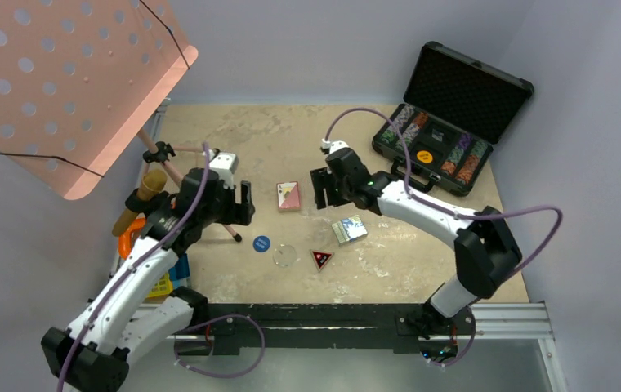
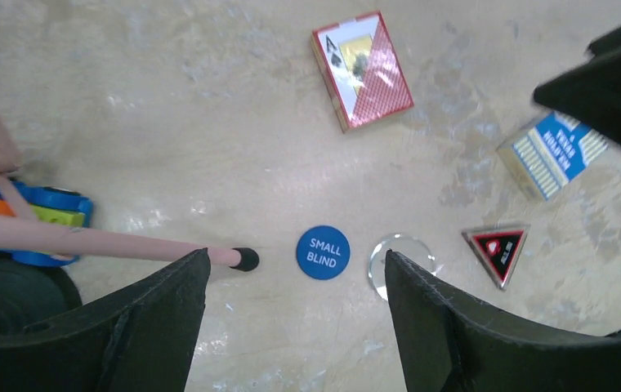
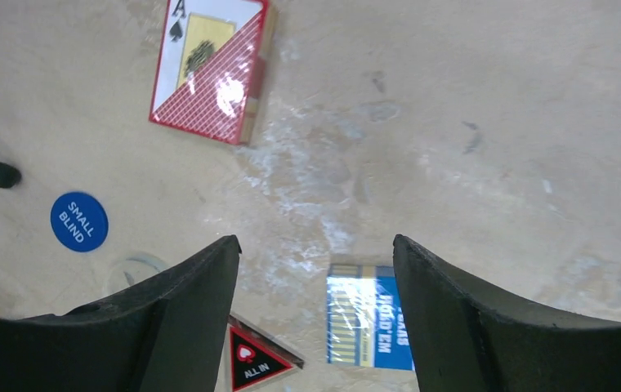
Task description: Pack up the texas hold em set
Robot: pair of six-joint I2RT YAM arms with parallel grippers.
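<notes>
The black briefcase [image 1: 499, 98] stands open at the back right, with rows of chips and an orange button [image 1: 424, 156] inside. On the table lie the red deck [image 1: 289, 196] [image 2: 363, 69] [image 3: 209, 69], the blue deck [image 1: 349, 229] [image 3: 368, 318], the blue "small blind" button [image 1: 261, 243] [image 2: 323, 252], a clear button [image 1: 284, 256] [image 2: 405, 249] and the dark triangular marker [image 1: 321, 259] [image 3: 254, 363]. My left gripper [image 1: 246, 204] [image 2: 297, 255] is open and empty above the blue button. My right gripper [image 1: 321, 189] [image 3: 315, 241] is open and empty, above bare table between the two decks.
The pink perforated music stand [image 1: 62, 82] overhangs the back left; one of its legs ends in a black foot [image 1: 236, 238] [image 2: 246, 259] just left of the blue button. Blue and yellow crates [image 1: 168, 278] and orange items [image 1: 131, 237] sit at the table's left edge.
</notes>
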